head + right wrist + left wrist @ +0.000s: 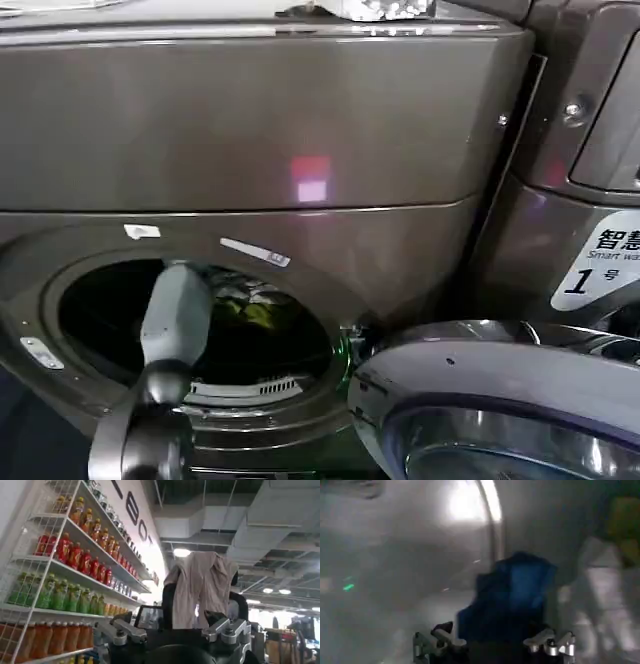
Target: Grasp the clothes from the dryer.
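Observation:
The dryer [250,120] is a bronze-grey front loader with its round porthole [90,330] open. My left arm [175,320] reaches through it into the drum, where yellow-green fabric [255,315] shows. Inside the drum, my left gripper [492,630] is open at a dark navy garment [512,590] of the clothes, which shows between its jaws. White cloth [600,595] and yellow-green cloth [625,525] lie just beyond it. My right gripper [205,605] is away from the dryer, raised towards the ceiling, open and empty.
The dryer's grey-rimmed glass door [500,390] stands swung open at the lower right. A neighbouring machine [580,150] with a white "1" label [605,260] stands to the right. Shelves of drink bottles [65,580] stand beside the right arm.

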Controlling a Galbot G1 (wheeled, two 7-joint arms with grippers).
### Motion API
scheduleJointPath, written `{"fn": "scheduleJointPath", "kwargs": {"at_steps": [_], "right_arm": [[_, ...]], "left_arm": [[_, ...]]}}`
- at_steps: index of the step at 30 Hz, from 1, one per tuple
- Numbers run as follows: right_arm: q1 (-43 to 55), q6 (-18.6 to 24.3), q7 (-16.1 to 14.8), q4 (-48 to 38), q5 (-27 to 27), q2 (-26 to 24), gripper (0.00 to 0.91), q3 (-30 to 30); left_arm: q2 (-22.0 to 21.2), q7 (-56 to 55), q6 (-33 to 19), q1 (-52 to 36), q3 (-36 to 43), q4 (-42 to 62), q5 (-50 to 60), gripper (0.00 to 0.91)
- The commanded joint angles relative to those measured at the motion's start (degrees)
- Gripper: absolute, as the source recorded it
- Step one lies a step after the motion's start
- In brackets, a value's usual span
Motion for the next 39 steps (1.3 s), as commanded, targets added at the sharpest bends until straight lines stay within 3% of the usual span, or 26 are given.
{"fn": "scheduleJointPath", "kwargs": {"at_steps": [1,29,30,31,39], "right_arm": [[0.08,0.34,-0.04,-0.49,-0.51,0.13,0.907,-0.59],[0.57,0.64,-0.05,1.34,-1.72,0.83,0.907,-3.27],[0.79,0.61,-0.02,1.28,-1.79,0.73,0.907,-3.57],[0.88,0.61,-0.03,1.34,-1.88,0.74,0.907,-3.77],[1.32,0.59,-0.03,1.72,-2.21,0.86,0.907,-4.7]], "left_arm": [[0.65,4.72,-3.73,-2.53,0.26,4.52,2.58,0.907],[2.61,7.06,2.47,-0.01,0.73,10.66,-7.18,0.907],[2.65,7.19,2.54,0.18,0.62,10.96,-7.3,0.421],[2.66,7.64,2.45,0.29,0.59,10.98,-7.75,0.0],[3.3,7.05,-0.66,1.34,0.11,11.65,-9.43,0.0]]}}
